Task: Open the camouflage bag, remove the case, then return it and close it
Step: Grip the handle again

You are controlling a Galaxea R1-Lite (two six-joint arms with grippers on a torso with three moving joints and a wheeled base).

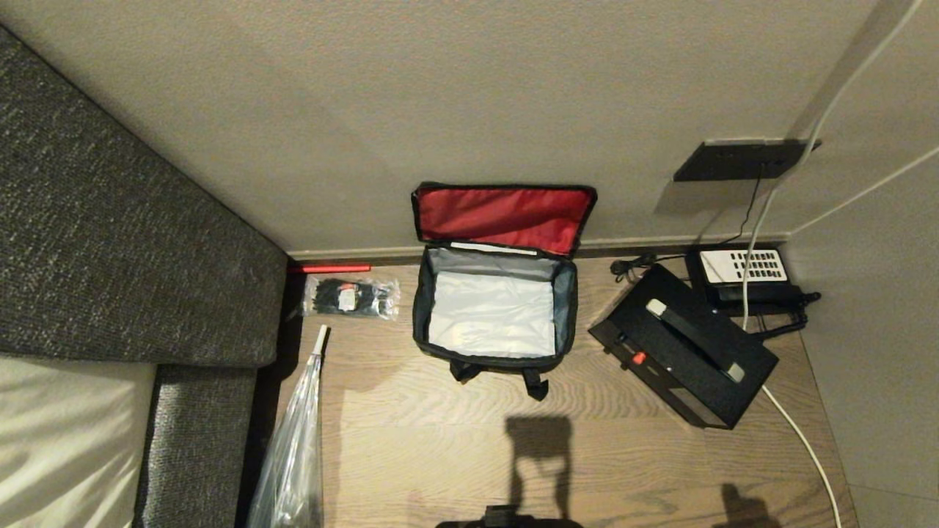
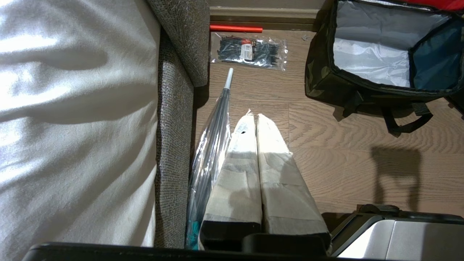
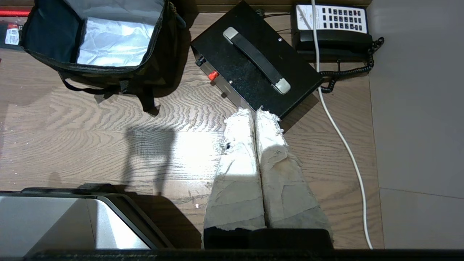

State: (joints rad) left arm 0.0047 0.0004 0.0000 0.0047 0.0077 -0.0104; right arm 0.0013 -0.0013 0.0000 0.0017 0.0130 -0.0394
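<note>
In the head view the camouflage bag point(image 1: 493, 323) stands open on the wooden floor point(image 1: 440, 440) against the wall, its red-lined lid point(image 1: 505, 217) flipped up and the pale interior bare; the case point(image 1: 682, 346) lies outside, just beside the bag on the right, handle up, near a black telephone point(image 1: 742, 277) with a white keypad. A clear packet of black cable ties point(image 1: 352, 297) sits to the bag's left — its small label is too small to read. In the left wrist view the left gripper point(image 2: 256, 117) hangs above the floor beside a folded umbrella point(image 2: 210, 152), fingers pressed together, holding nothing. In the right wrist view the right gripper point(image 3: 254, 113) hangs with fingers also pressed together, empty, its tips at the case's near edge — contact cannot be told; the keypad's markings are unreadable.
</note>
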